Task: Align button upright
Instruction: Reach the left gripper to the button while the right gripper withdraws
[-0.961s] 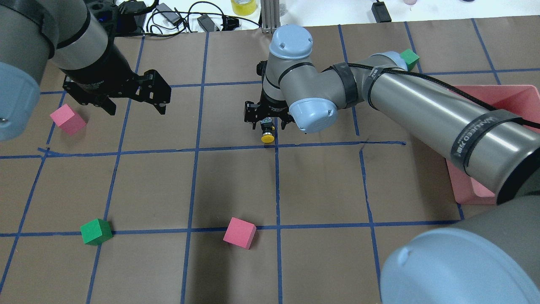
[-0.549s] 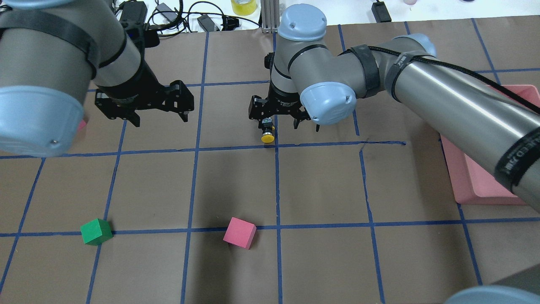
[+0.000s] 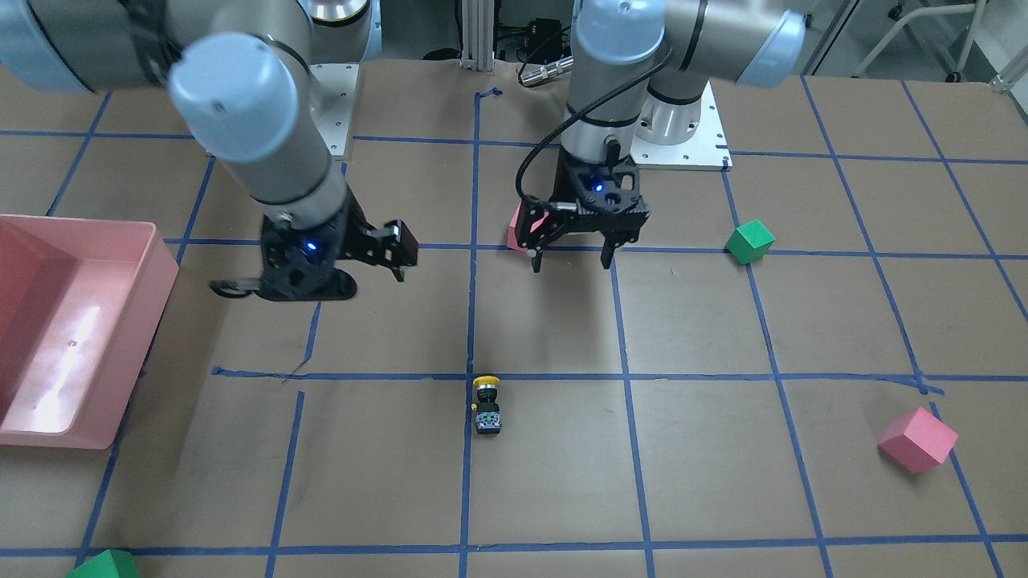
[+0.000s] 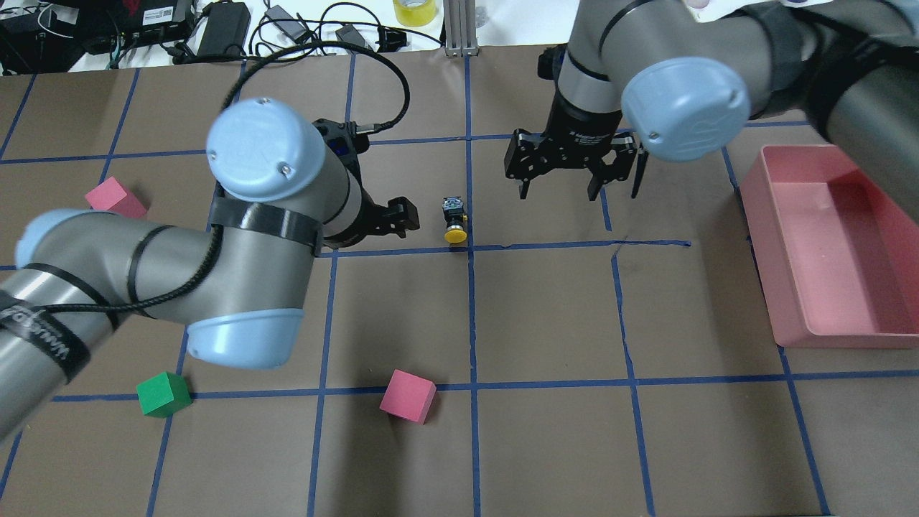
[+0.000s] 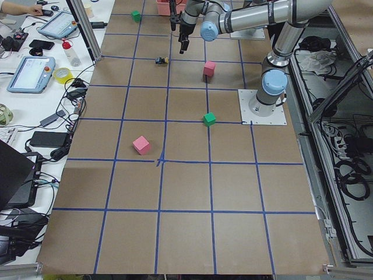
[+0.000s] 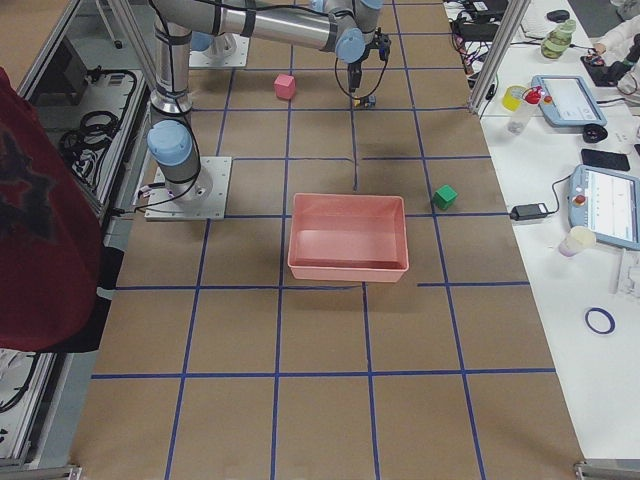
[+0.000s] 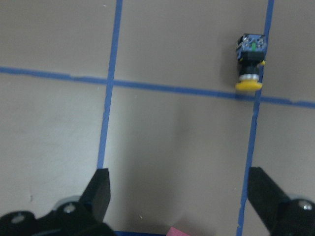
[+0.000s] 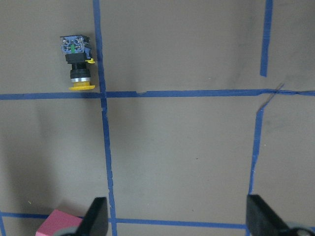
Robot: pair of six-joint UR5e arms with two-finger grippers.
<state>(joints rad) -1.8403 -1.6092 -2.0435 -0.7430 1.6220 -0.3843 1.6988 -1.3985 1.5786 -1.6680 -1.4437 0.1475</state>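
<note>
The button [image 4: 454,219] lies on its side on the brown paper beside a blue tape crossing, with its yellow cap toward the robot. It also shows in the front view [image 3: 486,405], the left wrist view [image 7: 251,61] and the right wrist view [image 8: 77,61]. My left gripper [image 3: 572,261] is open and empty, raised above the table to the button's left; in the overhead view [image 4: 391,219] its own wrist mostly hides it. My right gripper [image 4: 560,190] is open and empty, raised to the button's right. Both wrist views show spread fingers [image 7: 101,191] [image 8: 261,216] with nothing between them.
A pink bin [image 4: 826,237] stands at the right. Pink cubes [image 4: 115,199] [image 4: 407,395] and a green cube [image 4: 164,393] lie on the left and near side. Another green cube [image 3: 104,566] sits at the far right corner.
The right gripper, which was down over the button, has lifted and moved away to the right. The left arm has swung in toward the button. The button has not moved.
</note>
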